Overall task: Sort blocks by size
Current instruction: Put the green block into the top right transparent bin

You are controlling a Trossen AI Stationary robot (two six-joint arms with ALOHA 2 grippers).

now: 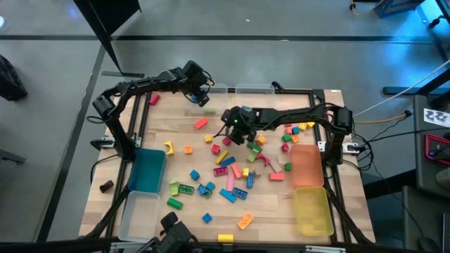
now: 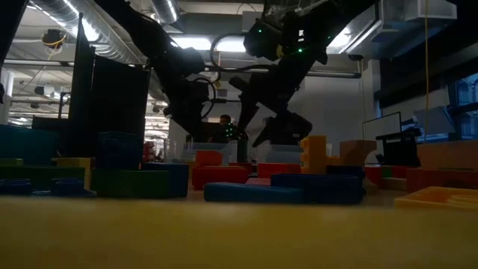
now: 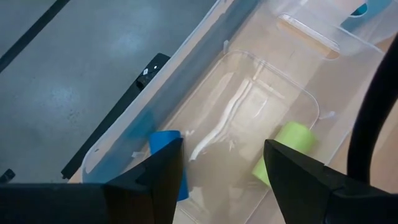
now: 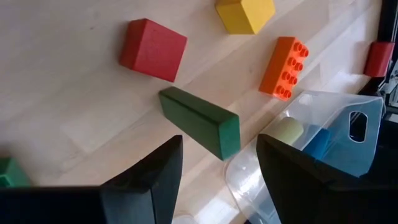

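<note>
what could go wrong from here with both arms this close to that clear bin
1. The left gripper hangs open over the clear bin, which holds a blue block and a lime block. Dropping lower, its fingers could catch the bin's wall and shift it.
2. The right gripper is open above the green bar, which lies slanted to the fingers; closing may twist it away.

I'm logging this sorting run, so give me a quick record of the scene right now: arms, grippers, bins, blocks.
left gripper: open, empty, over the clear bin at the table's far edge
clear bin contents: a light green block and a blue block
right gripper: open, empty, above a dark green bar mid-table
near the bar: red cube, orange brick
loose blocks: many on the table
</note>
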